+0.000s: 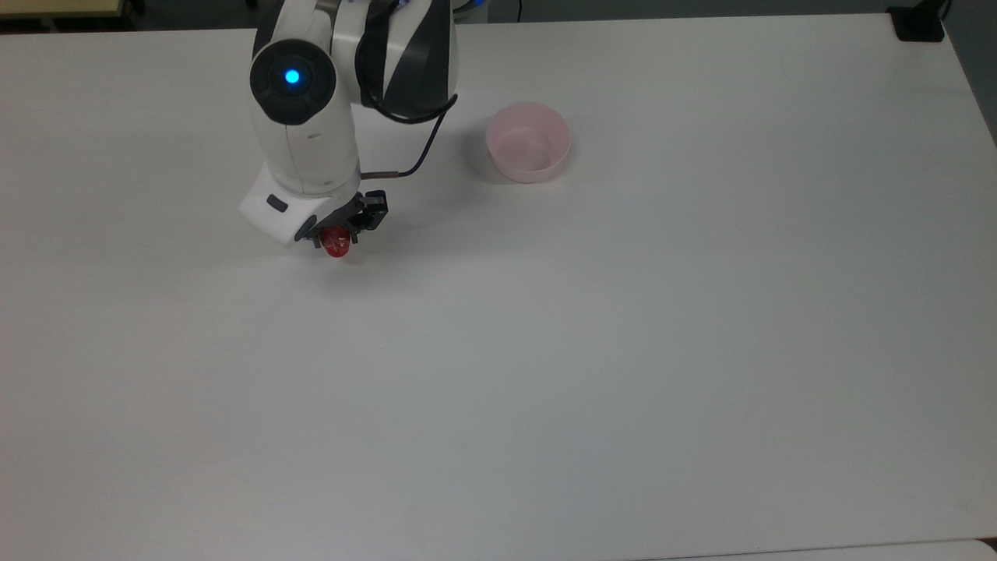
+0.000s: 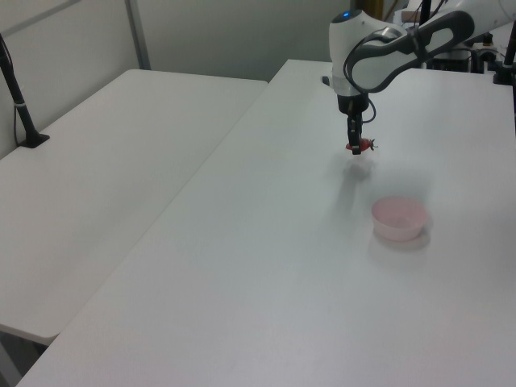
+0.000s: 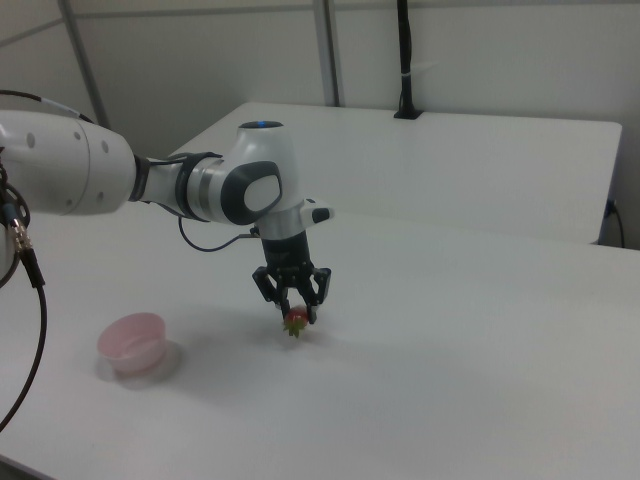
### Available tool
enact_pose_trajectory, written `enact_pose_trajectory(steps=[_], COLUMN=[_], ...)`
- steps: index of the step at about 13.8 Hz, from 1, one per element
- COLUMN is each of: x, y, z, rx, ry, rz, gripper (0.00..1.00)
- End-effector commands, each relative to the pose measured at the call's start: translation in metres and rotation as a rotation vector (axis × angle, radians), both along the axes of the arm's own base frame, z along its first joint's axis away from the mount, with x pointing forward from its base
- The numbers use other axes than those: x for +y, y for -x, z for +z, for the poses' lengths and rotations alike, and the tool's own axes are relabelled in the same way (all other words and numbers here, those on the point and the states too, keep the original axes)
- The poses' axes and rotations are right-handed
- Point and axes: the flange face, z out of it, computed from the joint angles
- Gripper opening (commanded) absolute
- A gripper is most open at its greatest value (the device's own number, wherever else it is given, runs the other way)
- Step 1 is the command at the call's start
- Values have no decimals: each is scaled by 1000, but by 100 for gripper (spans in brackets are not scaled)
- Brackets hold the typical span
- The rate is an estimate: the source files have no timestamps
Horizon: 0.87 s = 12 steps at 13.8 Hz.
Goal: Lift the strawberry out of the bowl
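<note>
A: Where is the strawberry (image 1: pixel 337 245)?

B: It sits between the fingers of the hand (image 1: pixel 340 231), which are starting to open. In the top view it shows as a glossy red lump just under the black fingers, toward the top view's left of the surface (image 1: pixel 592 374). In the right view the strawberry (image 3: pixel 296 321) hangs below the hand (image 3: pixel 293 297) with its green cap turned to one side, very close to the white surface (image 3: pixel 450 380); whether it touches I cannot tell.

A: And the bowl (image 1: pixel 528 142)?

B: The pale pink bowl stands upright on the surface, well apart from the hand, toward the top view's right of it and a little nearer the top edge. Nothing lies inside it. In the left view the bowl (image 2: pixel 399 218) is nearer the camera than the hand (image 2: pixel 355 144), and the strawberry (image 2: pixel 358 146) shows as a red speck at the fingertips with a faint shadow under it. In the right view the bowl (image 3: pixel 133 342) is at the right view's left of the hand.

A: How is the arm placed?

B: The white arm (image 1: pixel 311 125) reaches down over the surface, with a blue light on its joint (image 1: pixel 292 76) and a dark cable (image 1: pixel 417 152) looping beside the wrist. The hand points straight down.
</note>
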Motion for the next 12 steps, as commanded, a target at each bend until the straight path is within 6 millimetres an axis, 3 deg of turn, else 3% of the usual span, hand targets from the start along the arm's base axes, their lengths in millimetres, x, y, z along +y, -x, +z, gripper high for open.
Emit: enact_pose_trajectory(steps=[1, 2, 4, 5, 6, 7, 10, 12], x=[-6, -5, 5, 10, 16, 21, 50, 57], y=[4, 4, 9, 23, 36, 59, 99, 110], z=[13, 21, 73, 115, 146, 184, 237, 250], rx=[-25, -33, -102, -119, -123, -97, -53, -41], ry=[11, 10, 7, -2, -11, -25, -44, -43], rz=[4, 1, -78, -133, -143, -154, -149, -207], gripper=[100, 100, 100, 100, 100, 100, 100, 100])
